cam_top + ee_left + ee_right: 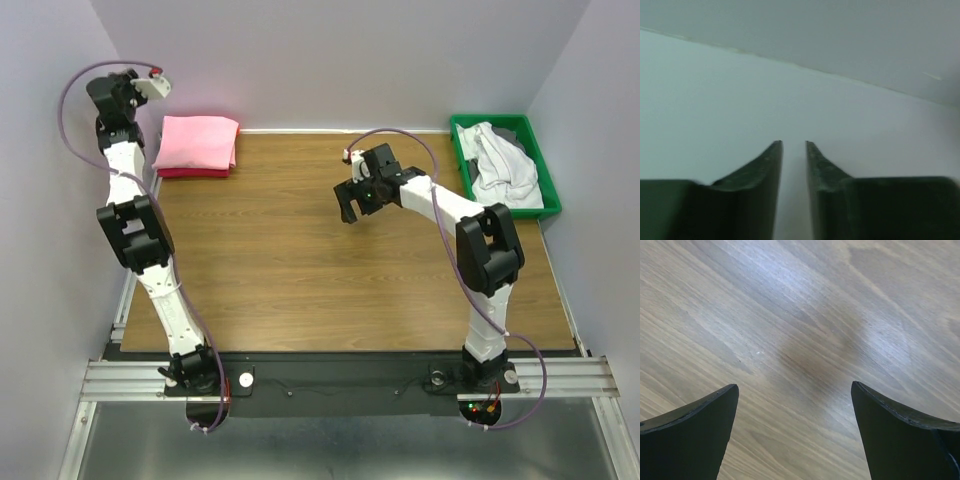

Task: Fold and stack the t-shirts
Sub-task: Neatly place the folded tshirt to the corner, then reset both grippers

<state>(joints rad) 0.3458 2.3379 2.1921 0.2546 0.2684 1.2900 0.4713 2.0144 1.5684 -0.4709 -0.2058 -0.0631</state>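
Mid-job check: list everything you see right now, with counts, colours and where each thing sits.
folded t-shirts: two stacked, light pink over darker pink, far left corner of the table
loose t-shirts: count unclear, white, heaped in the bin
bin: one, green, far right corner of the table
table: one, brown wood
wall: pale, behind the table
left gripper: one, dark, raised at the far left facing the wall, jaws slightly apart, empty
right gripper: one, dark, over the middle of the table, jaws wide open, empty
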